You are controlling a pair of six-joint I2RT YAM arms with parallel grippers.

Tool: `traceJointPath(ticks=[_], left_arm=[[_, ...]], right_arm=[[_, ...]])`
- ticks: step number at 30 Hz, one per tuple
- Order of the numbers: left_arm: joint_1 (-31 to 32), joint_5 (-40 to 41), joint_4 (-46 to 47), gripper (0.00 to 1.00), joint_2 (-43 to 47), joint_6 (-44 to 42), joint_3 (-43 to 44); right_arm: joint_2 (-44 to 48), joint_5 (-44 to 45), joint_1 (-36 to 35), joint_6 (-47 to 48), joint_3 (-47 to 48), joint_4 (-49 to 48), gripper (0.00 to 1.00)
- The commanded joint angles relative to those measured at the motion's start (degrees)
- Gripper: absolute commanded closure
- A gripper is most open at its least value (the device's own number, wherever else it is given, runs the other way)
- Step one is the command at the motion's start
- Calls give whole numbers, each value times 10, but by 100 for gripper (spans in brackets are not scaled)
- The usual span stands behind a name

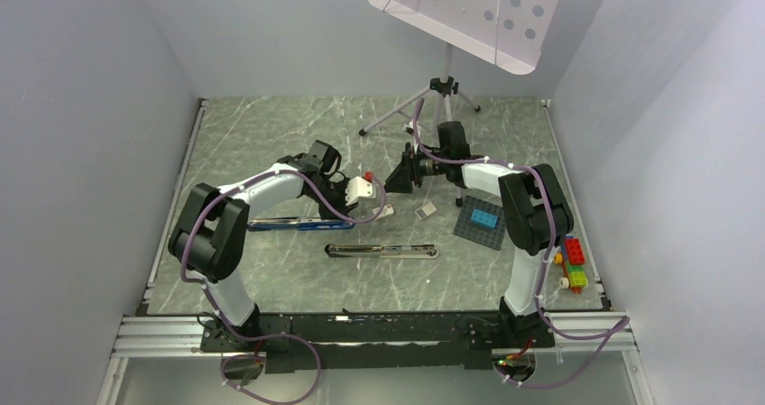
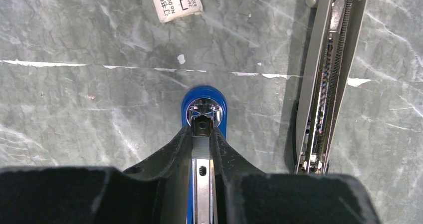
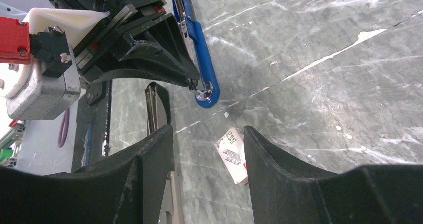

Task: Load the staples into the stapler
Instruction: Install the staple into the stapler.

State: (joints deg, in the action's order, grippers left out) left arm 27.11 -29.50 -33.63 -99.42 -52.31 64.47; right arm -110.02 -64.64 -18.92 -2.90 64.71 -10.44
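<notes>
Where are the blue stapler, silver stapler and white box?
blue stapler (image 2: 203,93): left wrist view, rounded front tip.
silver stapler (image 2: 329,79): left wrist view, spring channel.
white box (image 2: 175,2): left wrist view, printed label.

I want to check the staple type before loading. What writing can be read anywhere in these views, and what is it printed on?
"订书钉": on the small white box lying on the table beyond the tip of the blue stapler, seen in the left wrist view.
"No.0012": same box, on the next line.
Finer print beside the staple pictogram on that box: too small to read.
Right wrist view: the box's print is blurred.
Nothing else legible.
</notes>
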Motion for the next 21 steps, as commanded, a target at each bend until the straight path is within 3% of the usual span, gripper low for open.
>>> traceJointPath(ticks=[1,21], left_arm=[[3,33,6,77,13,2,-13],[5,25,-3,71,2,4,-1]], right_arm=[[23,-11,2,2,-5,-24,42],[25,-10,2,0,-9,-27,42]])
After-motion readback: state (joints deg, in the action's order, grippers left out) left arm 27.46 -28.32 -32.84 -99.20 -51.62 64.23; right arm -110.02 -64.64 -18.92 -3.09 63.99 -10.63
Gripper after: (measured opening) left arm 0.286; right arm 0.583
